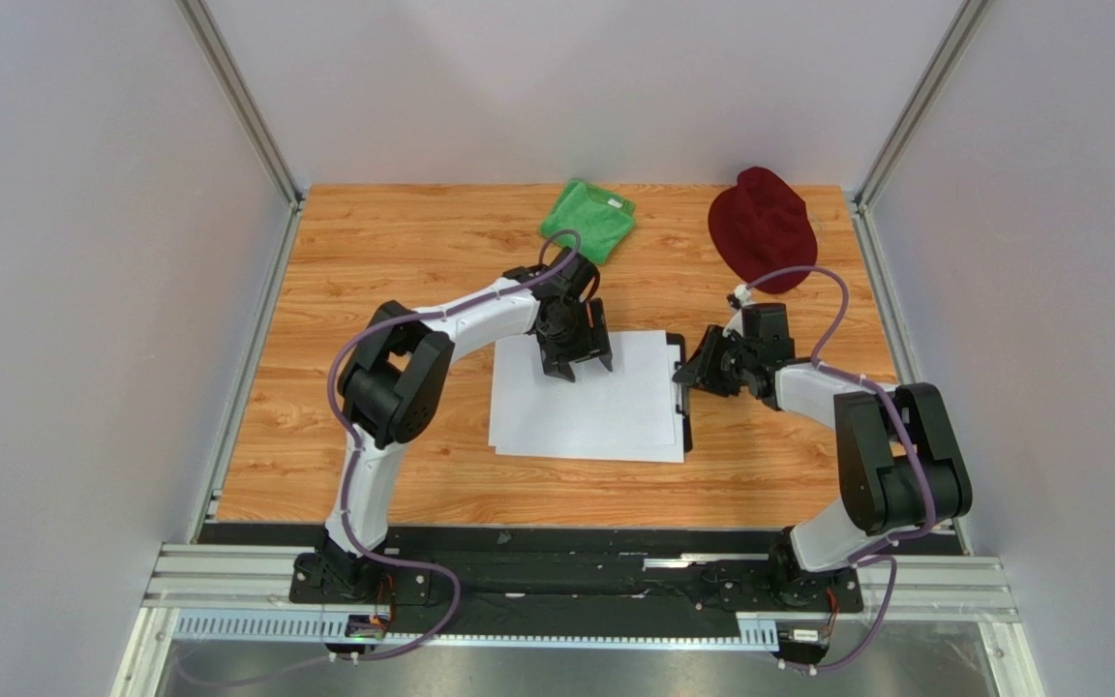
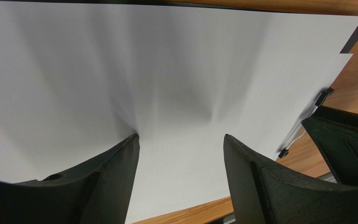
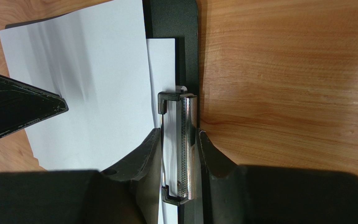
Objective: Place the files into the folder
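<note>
One wooden table (image 1: 303, 492) carries everything. White files (image 1: 585, 400) lie mid-table in a loose stack on the black folder (image 3: 171, 18), whose right edge shows past them. A red hat (image 1: 763, 228) sits far right, a green cloth (image 1: 588, 219) far centre. The left gripper (image 2: 181, 137) has its jaws apart, tips down on the top sheet. The right gripper (image 3: 178, 135) is clamped on the silver clip (image 3: 189, 116) at the folder's right edge.

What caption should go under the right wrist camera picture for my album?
The right claw pinches the silver clip of the black folder, with white files lying on it.
</note>
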